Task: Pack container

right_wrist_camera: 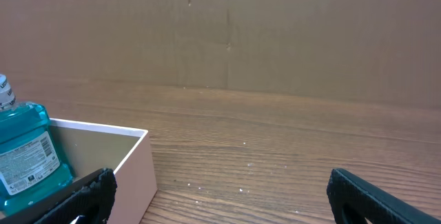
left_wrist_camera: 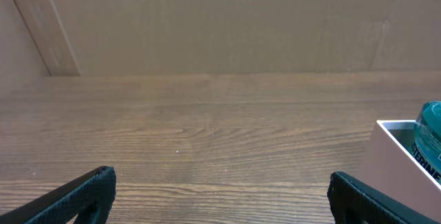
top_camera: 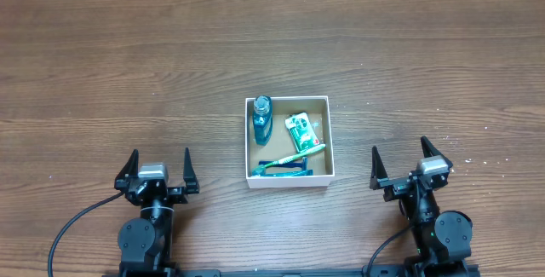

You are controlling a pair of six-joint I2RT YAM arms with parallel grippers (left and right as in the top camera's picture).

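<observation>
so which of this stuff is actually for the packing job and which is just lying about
For the job:
- container
- blue bottle, green and white packet and green toothbrush, all inside it

Not part of it:
- wooden table
- cardboard wall behind
- no loose item shows outside the container

The left gripper and right gripper are open and hold nothing.

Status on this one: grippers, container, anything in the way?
Left gripper open, empty. Right gripper open, empty. Container holds blue bottle, green packet, toothbrush. Nothing blocking it.
</observation>
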